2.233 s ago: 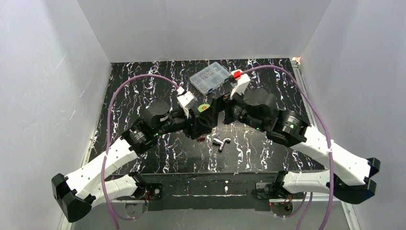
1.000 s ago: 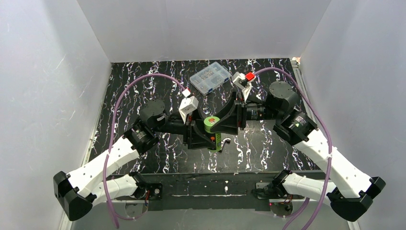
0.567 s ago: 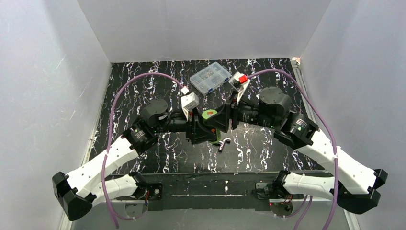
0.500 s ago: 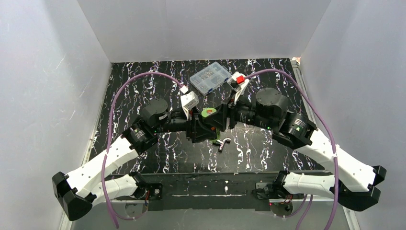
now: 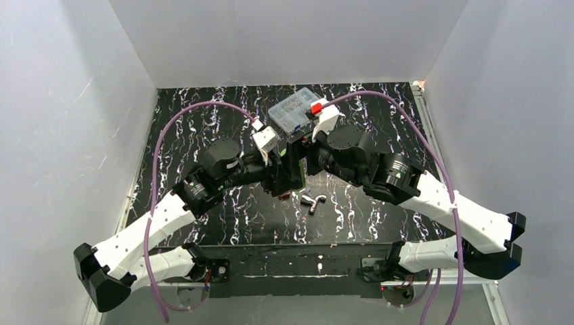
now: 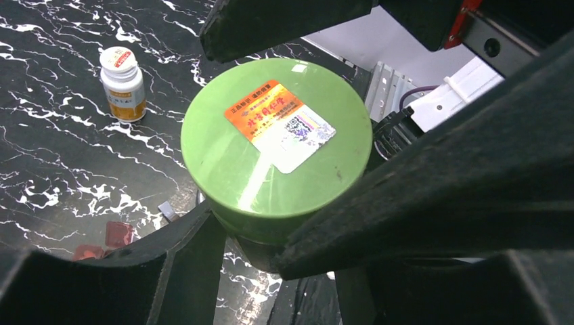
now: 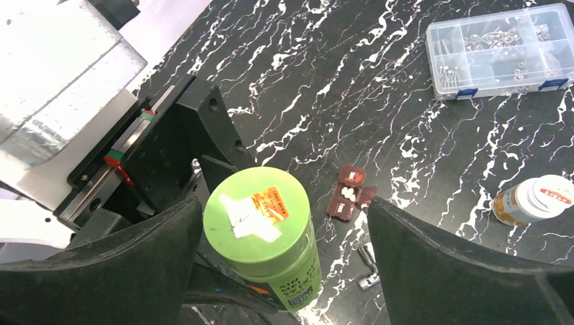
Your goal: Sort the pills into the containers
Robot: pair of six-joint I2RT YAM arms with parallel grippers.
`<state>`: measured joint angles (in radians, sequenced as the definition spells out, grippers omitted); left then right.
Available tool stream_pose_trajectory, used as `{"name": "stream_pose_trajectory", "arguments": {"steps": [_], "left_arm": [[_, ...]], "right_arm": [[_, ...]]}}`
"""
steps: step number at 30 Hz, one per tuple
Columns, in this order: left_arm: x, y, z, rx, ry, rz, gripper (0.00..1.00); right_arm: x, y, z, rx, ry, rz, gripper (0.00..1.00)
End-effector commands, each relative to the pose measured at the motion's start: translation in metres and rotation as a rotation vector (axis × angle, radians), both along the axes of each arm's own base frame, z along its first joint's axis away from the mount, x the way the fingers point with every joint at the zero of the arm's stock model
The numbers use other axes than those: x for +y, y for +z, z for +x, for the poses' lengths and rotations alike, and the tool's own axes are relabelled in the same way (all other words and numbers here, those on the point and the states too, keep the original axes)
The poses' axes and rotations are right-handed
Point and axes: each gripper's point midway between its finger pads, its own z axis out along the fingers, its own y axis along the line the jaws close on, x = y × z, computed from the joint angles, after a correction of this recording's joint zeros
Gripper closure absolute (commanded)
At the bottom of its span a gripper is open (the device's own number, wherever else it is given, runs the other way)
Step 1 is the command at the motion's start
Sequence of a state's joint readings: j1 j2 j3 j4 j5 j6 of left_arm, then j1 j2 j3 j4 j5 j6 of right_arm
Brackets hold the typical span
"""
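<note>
Here our left gripper (image 6: pixel 284 237) pinches the bottle (image 7: pixel 292 288) just below its green cap (image 6: pixel 274 145). The bottle's axis points up into our right gripper (image 7: pixel 281 267), which is spread either side of the cap, probably ready to close and unscrew it.

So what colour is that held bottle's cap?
Bright green; the cap shows best in the left wrist view.

Both arms reach in from the near corners, and their wrists meet over the middle. The left arm (image 5: pixel 162 217) stretches far and right. Its claw (image 6: pixel 271 223) is clamped on the body of the green-capped bottle (image 7: pixel 257 217). The right arm (image 5: pixel 433 200) bends left. Its claw (image 7: pixel 284 203) is spread wide to either side of the cap, one finger just beside it and the other well clear.
</note>
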<state>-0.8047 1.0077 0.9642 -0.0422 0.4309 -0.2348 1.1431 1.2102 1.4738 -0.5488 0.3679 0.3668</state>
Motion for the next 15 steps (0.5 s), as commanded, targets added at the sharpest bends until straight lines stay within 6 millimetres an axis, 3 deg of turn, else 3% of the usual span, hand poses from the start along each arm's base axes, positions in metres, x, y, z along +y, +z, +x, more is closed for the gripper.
{"name": "stream_pose_trajectory", "arguments": {"steps": [1, 5, 11, 15], "left_arm": [[0.0, 0.029, 0.002, -0.083, 0.004, -0.061, 1.0], [0.0, 0.027, -0.011, -0.07, -0.061, -0.073, 1.0], [-0.002, 0.031, -0.042, -0.053, -0.226, -0.115, 1.0], [-0.002, 0.039, -0.063, -0.043, -0.338, -0.149, 1.0]], "right_arm": [[0.001, 0.033, -0.02, -0.019, 0.087, 0.104, 0.02], [-0.011, 0.04, -0.027, -0.008, 0.179, 0.155, 0.02], [-0.021, 0.053, -0.062, -0.011, 0.493, 0.291, 0.02], [-0.029, 0.058, -0.071, 0.033, 0.615, 0.373, 0.02]]}}
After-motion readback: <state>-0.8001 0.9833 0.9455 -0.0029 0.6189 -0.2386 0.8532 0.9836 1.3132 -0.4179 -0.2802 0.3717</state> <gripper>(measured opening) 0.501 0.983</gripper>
